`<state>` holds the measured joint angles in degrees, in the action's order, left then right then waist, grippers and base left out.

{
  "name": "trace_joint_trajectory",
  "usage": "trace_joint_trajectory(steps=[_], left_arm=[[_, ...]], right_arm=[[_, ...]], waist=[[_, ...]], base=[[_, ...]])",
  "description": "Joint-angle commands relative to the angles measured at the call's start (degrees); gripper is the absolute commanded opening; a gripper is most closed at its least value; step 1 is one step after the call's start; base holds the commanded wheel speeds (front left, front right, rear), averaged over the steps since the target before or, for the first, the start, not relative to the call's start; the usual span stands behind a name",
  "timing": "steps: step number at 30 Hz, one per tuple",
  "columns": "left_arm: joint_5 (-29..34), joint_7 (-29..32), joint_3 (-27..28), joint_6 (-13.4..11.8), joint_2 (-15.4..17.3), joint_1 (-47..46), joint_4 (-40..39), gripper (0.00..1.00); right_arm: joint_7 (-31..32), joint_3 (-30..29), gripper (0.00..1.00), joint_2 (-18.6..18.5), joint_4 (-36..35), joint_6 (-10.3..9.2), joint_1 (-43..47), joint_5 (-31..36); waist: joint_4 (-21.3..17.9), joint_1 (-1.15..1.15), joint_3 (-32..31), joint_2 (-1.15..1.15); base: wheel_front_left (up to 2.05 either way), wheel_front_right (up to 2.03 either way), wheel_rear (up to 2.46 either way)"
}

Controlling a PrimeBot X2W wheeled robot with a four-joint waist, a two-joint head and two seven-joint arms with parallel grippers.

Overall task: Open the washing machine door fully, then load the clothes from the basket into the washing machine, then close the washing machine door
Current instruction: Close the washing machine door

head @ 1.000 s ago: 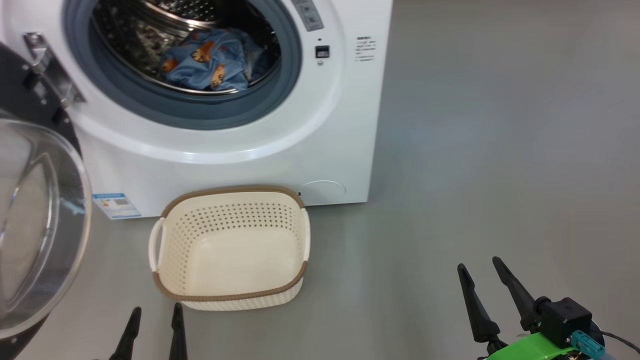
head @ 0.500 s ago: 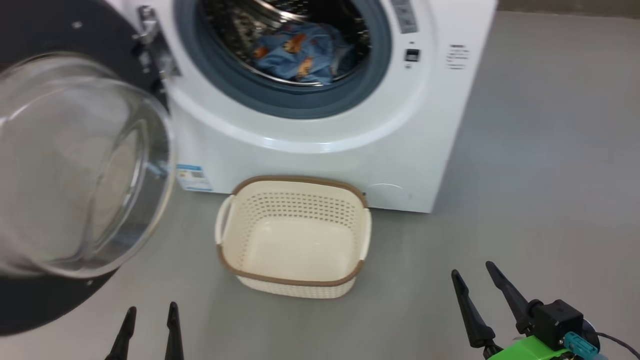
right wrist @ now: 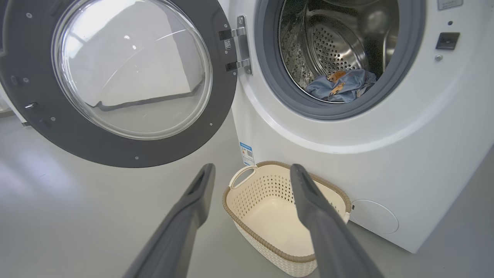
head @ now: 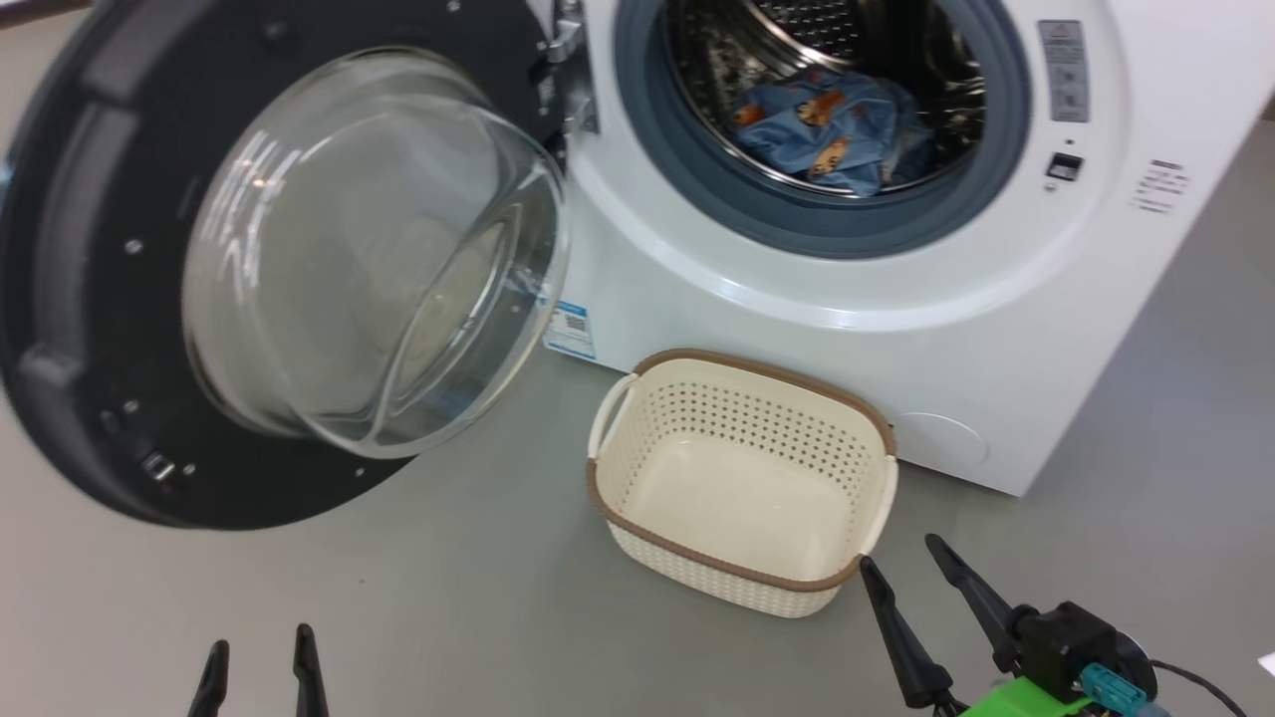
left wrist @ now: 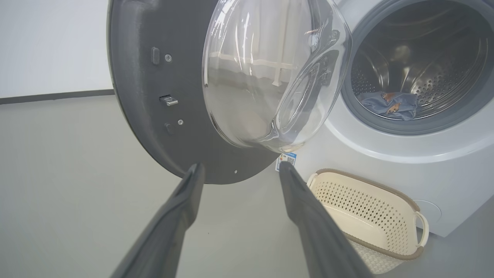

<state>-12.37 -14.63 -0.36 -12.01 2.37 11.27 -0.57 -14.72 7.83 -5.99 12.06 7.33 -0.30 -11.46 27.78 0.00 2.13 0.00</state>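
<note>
Since the clothes point(head: 832, 129) already lie in the steel drum point(head: 809, 16) and the basket point(head: 742, 423) stands bare inside, the step in hand appears to be closing the washing machine door point(head: 299, 259). That door hangs wide open on its metal hinge point(head: 568, 70) at the left of the opening, its inner face and bulging glass bowl turned towards the robot, and its latch point(left wrist: 168, 100) sits on the black rim opposite the hinge. The clothes rest low in the drum, back from the grey rubber ring point(head: 847, 234), so nothing looks likely to be pinched, though that is worth a check. The basket sits on the floor point(head: 478, 597) just in front of the washing machine point(head: 896, 329), below the opening; whether the door's lower edge passes over it cannot be told for sure. The left gripper point(head: 260, 639) hovers low and near the door, fingers spread and empty; the right gripper point(head: 900, 553) is just beside the basket's near corner, likewise spread and empty. The left looks the better choice. It should reach round the free edge of the rim near the latch, not the glass, follow the arc about the hinge, and finish with a firm square press so the latch catches.
</note>
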Motion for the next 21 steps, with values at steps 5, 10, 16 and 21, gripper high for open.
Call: trace_joint_trajectory(steps=[5, 10, 16, 21], left_arm=[[-1.6, -0.4, 2.4, -2.0, 0.5, 0.0, -3.5, 1.0], [-2.4, -0.4, 2.4, -3.4, 0.5, 0.6, -4.7, 1.0], [-3.4, -0.4, 2.4, -4.3, 0.5, 1.1, -5.1, 1.0], [-5.9, -0.4, 2.7, -4.5, 0.5, 1.1, -4.8, 0.0]], right_arm=[[-0.3, 3.8, 1.0, -1.5, 0.2, 0.16, -4.4, -0.5], [-0.3, 5.2, 1.0, -2.0, 1.0, 0.16, -5.6, -0.9], [-0.3, 6.2, 1.0, -2.4, 1.5, 0.16, -6.5, -1.2], [-0.3, 6.4, 1.0, -2.6, 1.7, 0.16, -6.6, -1.5]], waist=[[3.3, 0.0, 1.0, 0.0], [3.6, 0.0, 1.6, 0.0], [3.7, 0.0, 1.8, 0.0], [3.6, 0.0, 1.8, 0.0]], base=[[0.0, 0.0, 0.0], [0.0, 0.0, 0.0], [0.0, 0.0, 0.0], [0.0, 0.0, 0.0]])
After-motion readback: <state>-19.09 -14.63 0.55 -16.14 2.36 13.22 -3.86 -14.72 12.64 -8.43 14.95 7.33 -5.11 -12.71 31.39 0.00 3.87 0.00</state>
